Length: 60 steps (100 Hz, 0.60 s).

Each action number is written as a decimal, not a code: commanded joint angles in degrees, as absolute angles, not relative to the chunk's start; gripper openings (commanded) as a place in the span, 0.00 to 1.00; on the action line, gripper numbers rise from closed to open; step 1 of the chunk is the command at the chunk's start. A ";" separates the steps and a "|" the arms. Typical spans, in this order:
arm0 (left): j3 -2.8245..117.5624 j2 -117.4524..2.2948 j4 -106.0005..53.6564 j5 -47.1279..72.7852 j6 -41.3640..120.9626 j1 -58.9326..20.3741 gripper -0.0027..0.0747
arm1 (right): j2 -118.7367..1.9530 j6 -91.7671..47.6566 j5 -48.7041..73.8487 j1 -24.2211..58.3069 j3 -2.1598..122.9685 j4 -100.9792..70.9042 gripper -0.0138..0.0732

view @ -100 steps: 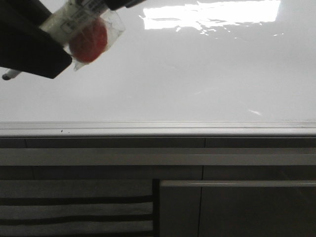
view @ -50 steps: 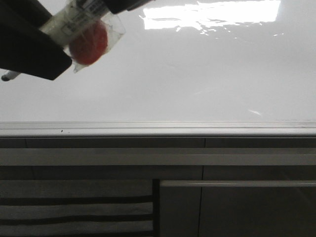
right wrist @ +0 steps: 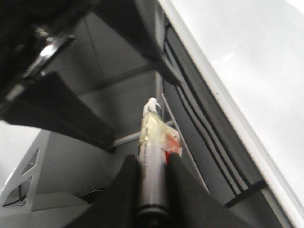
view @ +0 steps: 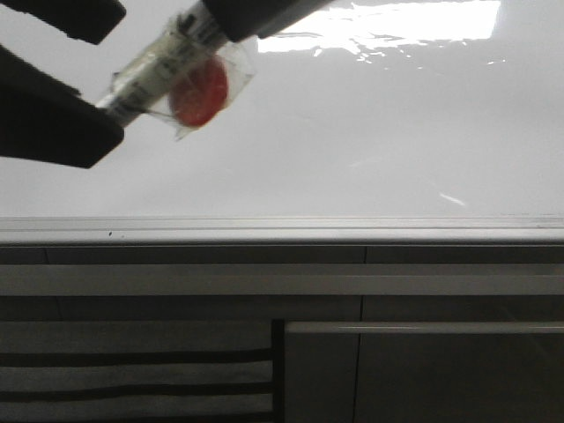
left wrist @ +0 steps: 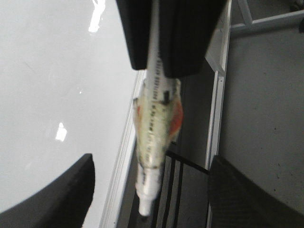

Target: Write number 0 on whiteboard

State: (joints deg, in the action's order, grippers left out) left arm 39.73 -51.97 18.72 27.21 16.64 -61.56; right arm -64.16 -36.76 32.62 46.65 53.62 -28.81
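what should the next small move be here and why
Probably back the left gripper away: its jaws stand open either side of the marker, which the right gripper clamps by the barrel. That frees the right arm to bring the tip to the blank whiteboard.

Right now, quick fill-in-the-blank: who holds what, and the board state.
Of left claw and right claw, the marker is clamped in the ___ one.
The left claw stands ___, holding nothing.
The disc taped to the marker is ___.
In the front view, the whiteboard shows ___ ink strokes.
Missing: right; open; red; no.
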 commanded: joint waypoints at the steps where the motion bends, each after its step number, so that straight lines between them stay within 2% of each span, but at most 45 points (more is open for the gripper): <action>1: 41.78 -49.88 19.26 23.34 14.21 -61.74 0.65 | -63.47 -30.32 27.87 46.07 55.27 -23.94 0.10; 16: 41.78 -45.33 20.42 24.04 7.77 -60.46 0.64 | -62.08 -14.29 26.31 46.07 55.27 -10.08 0.11; 30: 41.66 -39.72 25.36 25.97 -2.25 -57.05 0.58 | -59.29 2.77 27.65 46.33 55.27 7.20 0.11; 43: 40.68 -33.46 29.62 26.00 -11.70 -52.62 0.54 | -55.84 17.13 34.06 46.41 55.27 23.65 0.11; 60: 37.50 -26.62 30.29 26.00 -17.87 -47.70 0.49 | -51.19 25.84 43.04 48.28 55.27 34.25 0.11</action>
State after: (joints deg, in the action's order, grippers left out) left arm 37.71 -29.13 28.98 29.08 -14.59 -49.70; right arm -53.98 21.17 42.20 46.91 53.62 27.60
